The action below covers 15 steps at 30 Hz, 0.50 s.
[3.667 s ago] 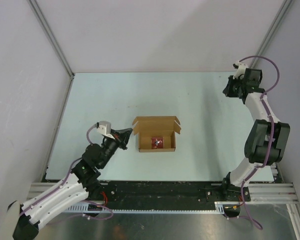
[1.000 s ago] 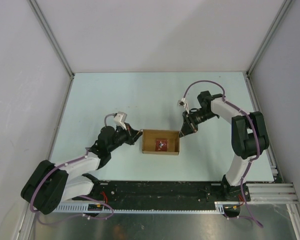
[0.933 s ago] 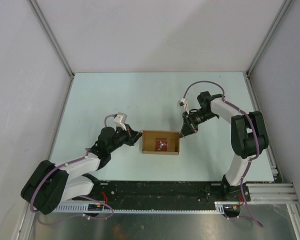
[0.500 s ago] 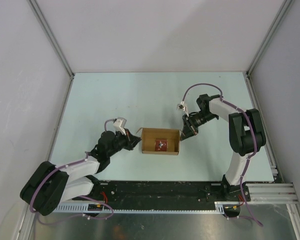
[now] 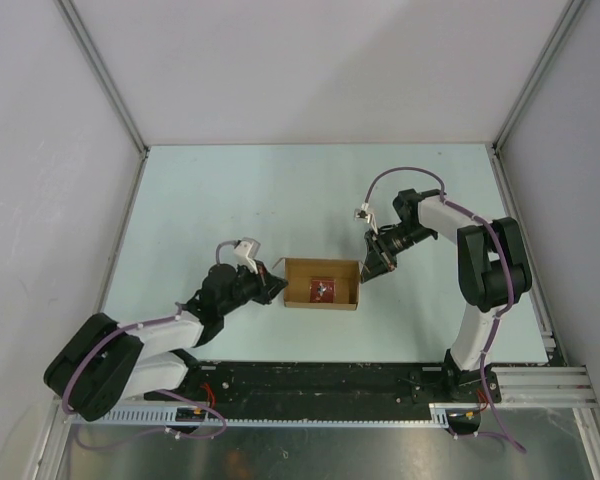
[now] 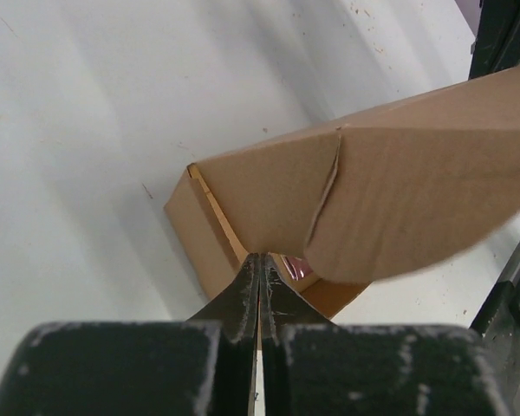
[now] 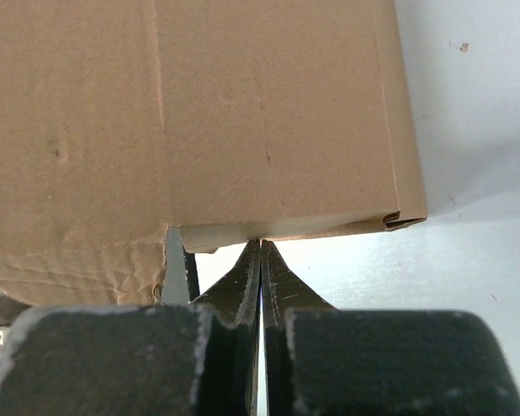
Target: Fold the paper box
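The paper box (image 5: pixel 302 284) is brown cardboard, open at the top, and sits mid-table between both arms. My left gripper (image 5: pixel 278 288) is shut and empty, its tips pressed against the box's left end. In the left wrist view, the left gripper (image 6: pixel 260 257) touches a flap (image 6: pixel 390 199) that leans over the box. My right gripper (image 5: pixel 366 274) is shut and empty, touching the box's right end. In the right wrist view, the right gripper (image 7: pixel 260 244) meets the lower edge of the cardboard wall (image 7: pixel 269 113).
A small red square packet (image 5: pixel 321 290) lies inside the box, glimpsed under the flap as the packet (image 6: pixel 298 265). Pale walls enclose the table on the left, back and right. A black rail (image 5: pixel 310 383) runs along the near edge.
Both shut grippers have closed in on the box ends over the last few seconds, the left sliding nearer and against the left flap, the right moving much nearer. Earlier the right arm was far back.
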{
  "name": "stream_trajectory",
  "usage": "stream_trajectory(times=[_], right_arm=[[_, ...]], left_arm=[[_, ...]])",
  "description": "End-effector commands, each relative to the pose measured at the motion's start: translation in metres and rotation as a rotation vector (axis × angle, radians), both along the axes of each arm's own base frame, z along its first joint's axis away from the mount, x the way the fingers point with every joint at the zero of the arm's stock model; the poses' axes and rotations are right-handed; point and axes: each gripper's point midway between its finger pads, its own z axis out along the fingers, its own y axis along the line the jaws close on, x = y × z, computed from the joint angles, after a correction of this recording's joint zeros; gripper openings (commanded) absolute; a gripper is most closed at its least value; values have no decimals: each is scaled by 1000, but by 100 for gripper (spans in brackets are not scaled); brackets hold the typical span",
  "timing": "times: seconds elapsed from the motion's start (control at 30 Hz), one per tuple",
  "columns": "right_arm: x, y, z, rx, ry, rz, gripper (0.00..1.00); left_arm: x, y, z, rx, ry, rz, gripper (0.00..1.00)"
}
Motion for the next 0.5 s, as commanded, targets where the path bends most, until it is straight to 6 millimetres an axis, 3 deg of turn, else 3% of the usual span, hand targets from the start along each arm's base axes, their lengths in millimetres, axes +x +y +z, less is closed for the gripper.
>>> stream_trajectory(times=[0.0,0.47], right_arm=[[-4,5,9,41,-12,18,0],[-6,10,4,35,9,21,0]], left_arm=[[8,-14,20,-47,-44,-10,0],[3,-7,13,-37,-39,9,0]])
